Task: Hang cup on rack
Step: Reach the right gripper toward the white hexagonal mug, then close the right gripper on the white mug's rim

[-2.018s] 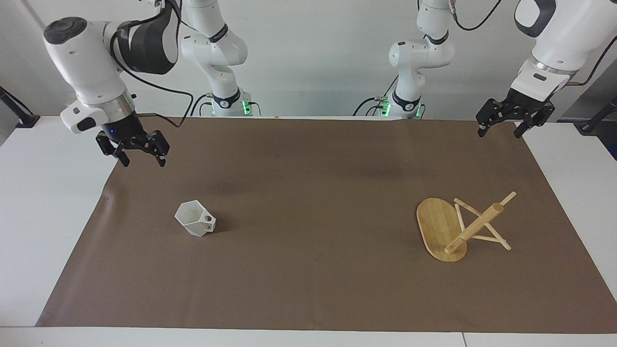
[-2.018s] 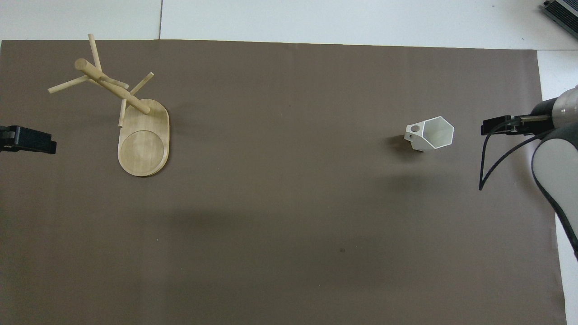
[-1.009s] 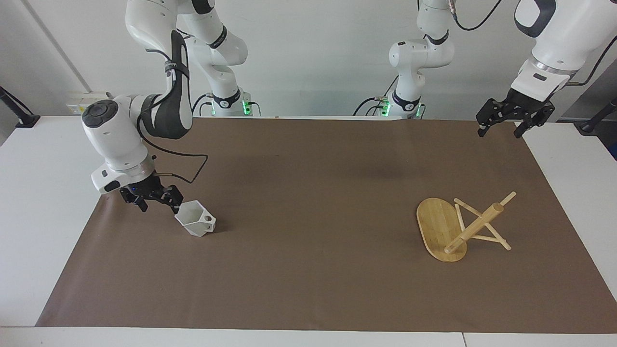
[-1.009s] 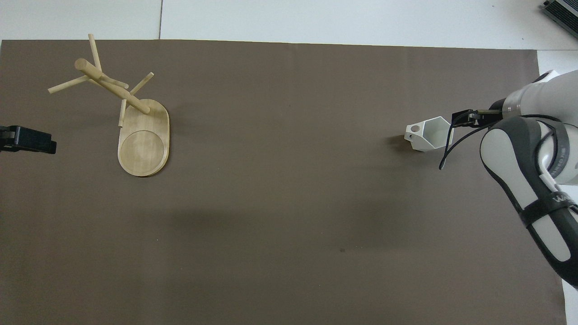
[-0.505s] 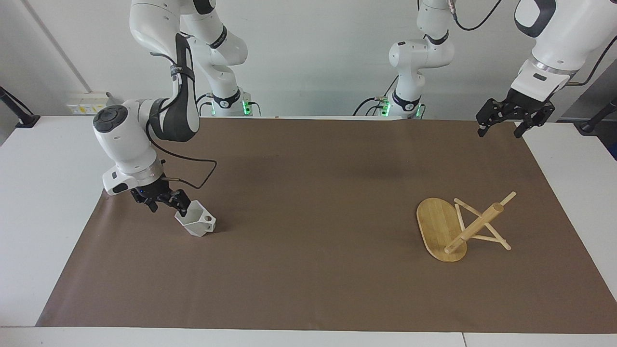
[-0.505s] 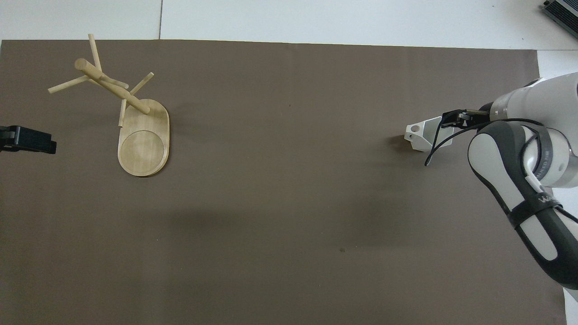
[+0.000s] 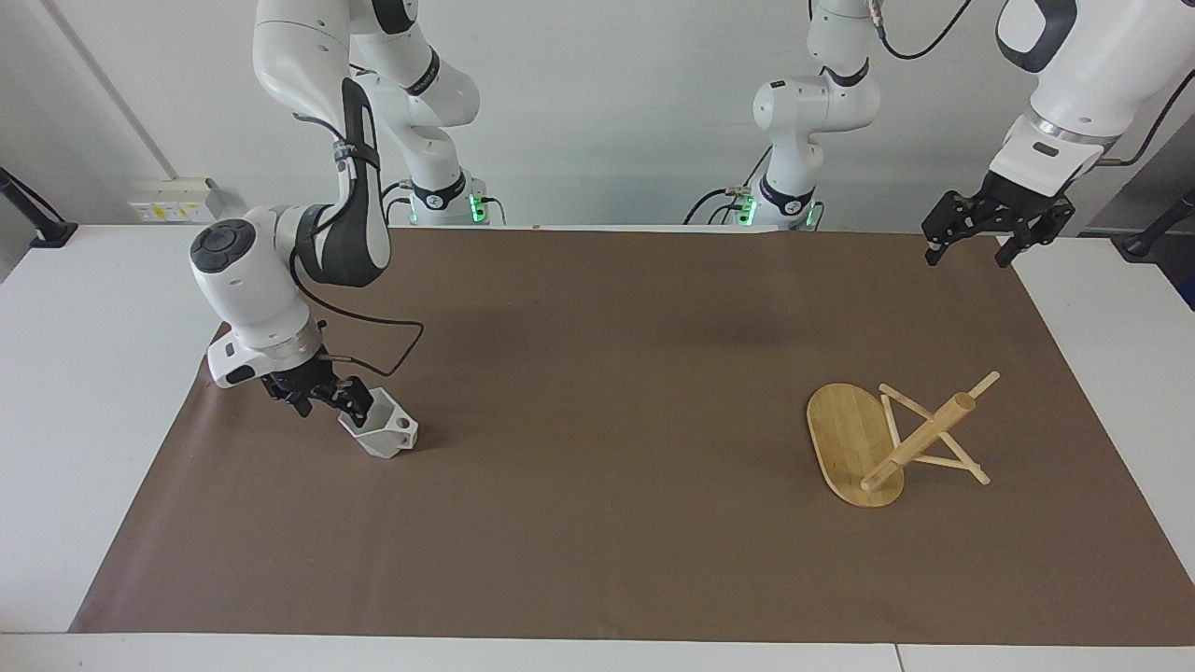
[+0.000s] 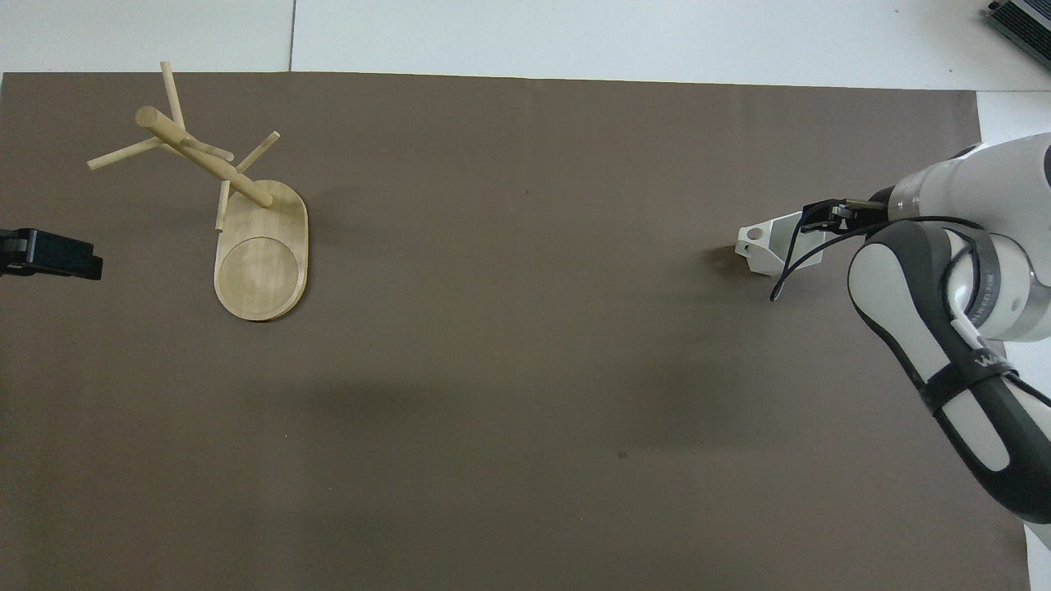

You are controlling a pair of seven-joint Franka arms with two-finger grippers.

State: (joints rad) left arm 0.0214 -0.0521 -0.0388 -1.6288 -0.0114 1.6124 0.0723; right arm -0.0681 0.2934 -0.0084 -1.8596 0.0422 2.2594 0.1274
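The white faceted cup [image 7: 389,433] sits on the brown mat toward the right arm's end, its pierced handle pointing toward the table's middle; it also shows in the overhead view [image 8: 759,249]. My right gripper [image 7: 327,403] is low at the cup's rim, open, with one finger at the cup's mouth and the other outside it; in the overhead view the right gripper [image 8: 821,220] covers part of the rim. The bamboo rack [image 7: 882,448] stands upright toward the left arm's end [image 8: 246,205]. My left gripper [image 7: 967,259] waits open and empty, raised over the mat's corner.
The brown mat [image 7: 597,523] covers most of the white table. The right arm's cable [image 7: 373,327] loops above the cup. The left gripper's tip [image 8: 57,256] shows at the overhead view's edge beside the rack.
My right gripper has come down from over the mat's edge to the cup's rim and edged in over it. The cup, rack and left arm have not moved.
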